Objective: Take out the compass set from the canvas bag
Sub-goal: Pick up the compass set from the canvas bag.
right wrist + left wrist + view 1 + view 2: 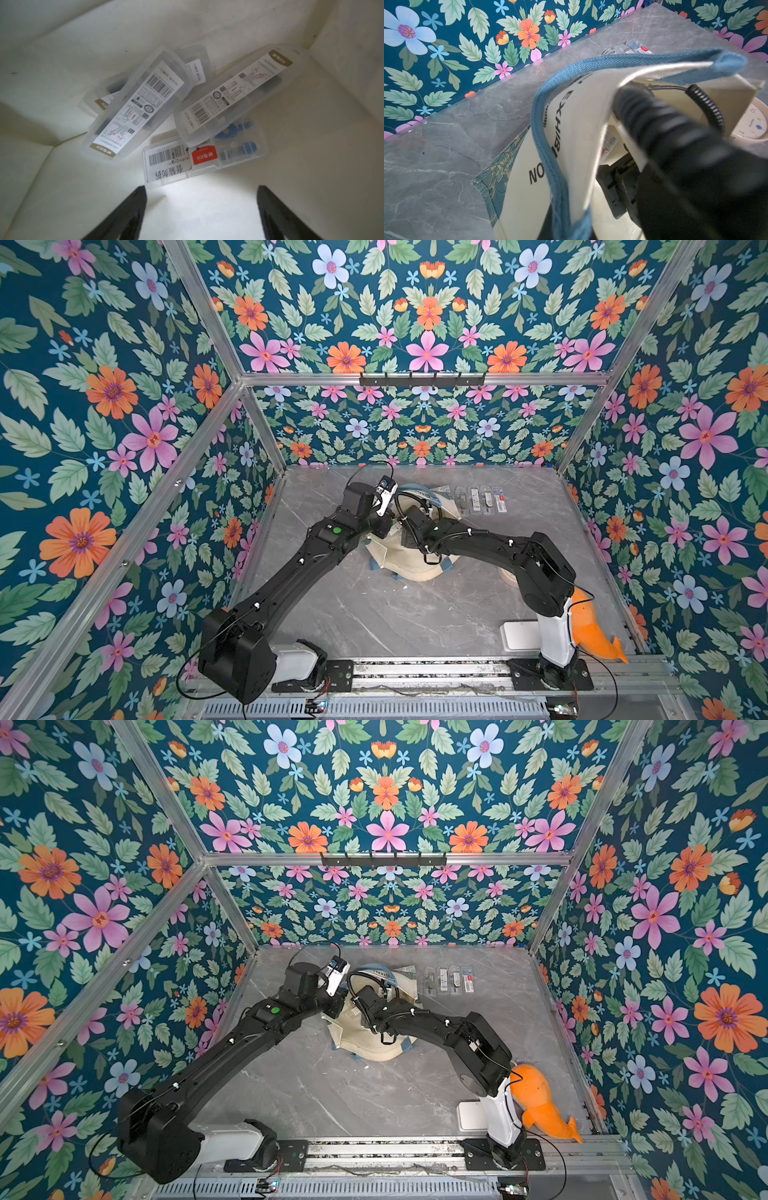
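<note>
The cream canvas bag lies mid-table in both top views. My left gripper is shut on its rim and blue strap, holding the mouth up. My right arm reaches into the mouth, so the right gripper is hidden in both top views. In the right wrist view, the right gripper is open above the bag's floor with nothing between its fingers. Several clear compass set cases lie piled ahead of it. The nearest has a red label; two brown-labelled ones lean over it.
Several more clear cases lie in a row on the table behind the bag, to its right. An orange plush toy lies by the right arm's base. A round white dial sits beside the bag.
</note>
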